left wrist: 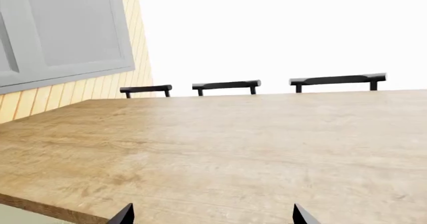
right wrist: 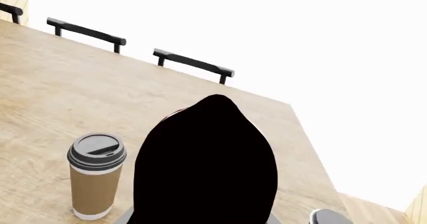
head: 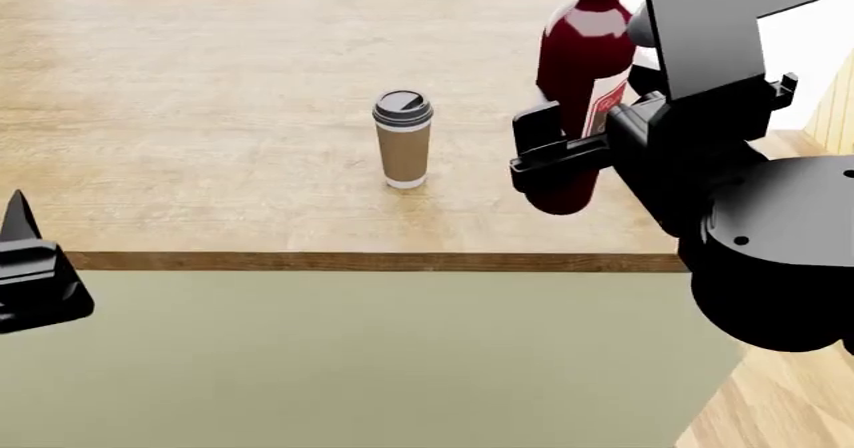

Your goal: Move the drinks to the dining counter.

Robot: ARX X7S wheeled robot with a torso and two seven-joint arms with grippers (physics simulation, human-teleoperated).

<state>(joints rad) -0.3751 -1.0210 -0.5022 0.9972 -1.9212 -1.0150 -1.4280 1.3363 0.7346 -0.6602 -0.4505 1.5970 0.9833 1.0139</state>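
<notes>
The table (head: 200, 98), the broad light wood-plank island with pale sage sides, fills the head view, and every place here is given from the coffee cup standing on it. That tan paper coffee cup (head: 402, 139) with its black lid stands upright, set in a little from the table's near edge.

Just to the cup's right, the wine bottle (head: 582, 63) stands upright, neck up and long axis vertical, its base over the tabletop; whether it touches the wood yet is hidden. The right pincer (head: 567, 153) is clamped on the bottle's lower body from the robot's side. So the move ahead is probably straight down, then a release.

Well to the cup's left and nearer the robot, the left pincer (head: 34, 278) hangs off the table's edge, apart and empty in its wrist view.

The ribbed cup is not in view.
</notes>
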